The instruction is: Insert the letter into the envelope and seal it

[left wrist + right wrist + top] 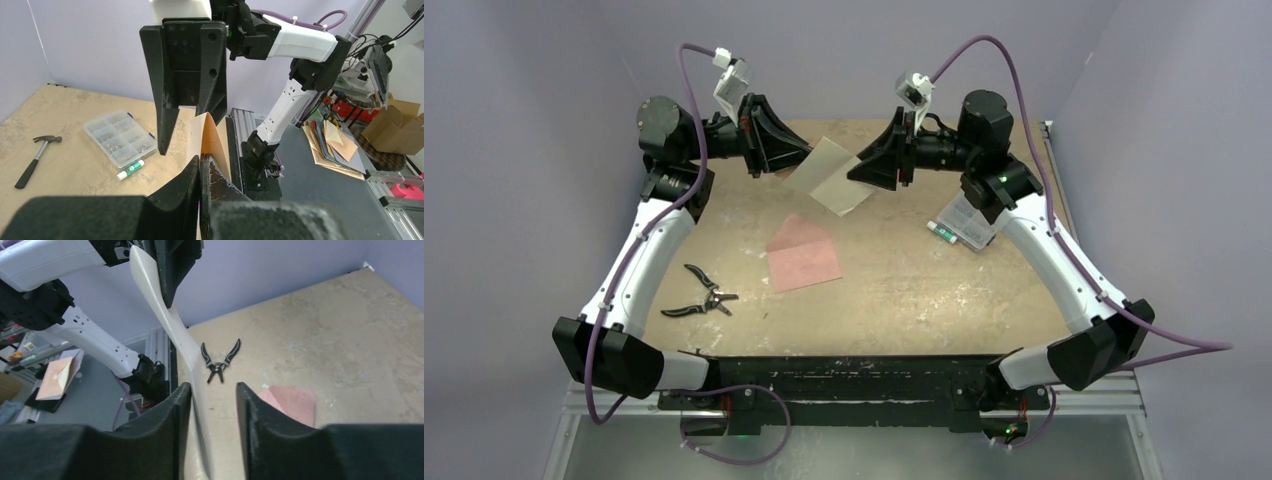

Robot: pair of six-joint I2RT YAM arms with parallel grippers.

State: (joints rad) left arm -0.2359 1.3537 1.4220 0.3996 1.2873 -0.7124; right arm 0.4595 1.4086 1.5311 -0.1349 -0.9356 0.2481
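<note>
From above, the letter [829,175] hangs in the air beyond the flat, open-flapped envelope [802,252]. Only the wrist views settle the jaws: the left gripper [200,167] is pinched on the letter's edge, and the right gripper [213,387] is spread around the sheet. A hammer [35,160] shows in the left wrist view alone.

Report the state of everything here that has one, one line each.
the letter: held in the air, bowed, outside the envelope.
left gripper: shut on the letter.
right gripper: open, the letter running between its fingers.
the envelope: lying flat, flap open, unsealed.
pliers: lying flat, handles spread.
organizer box: lid appears shut.
glue stick: lying on its side.
</note>
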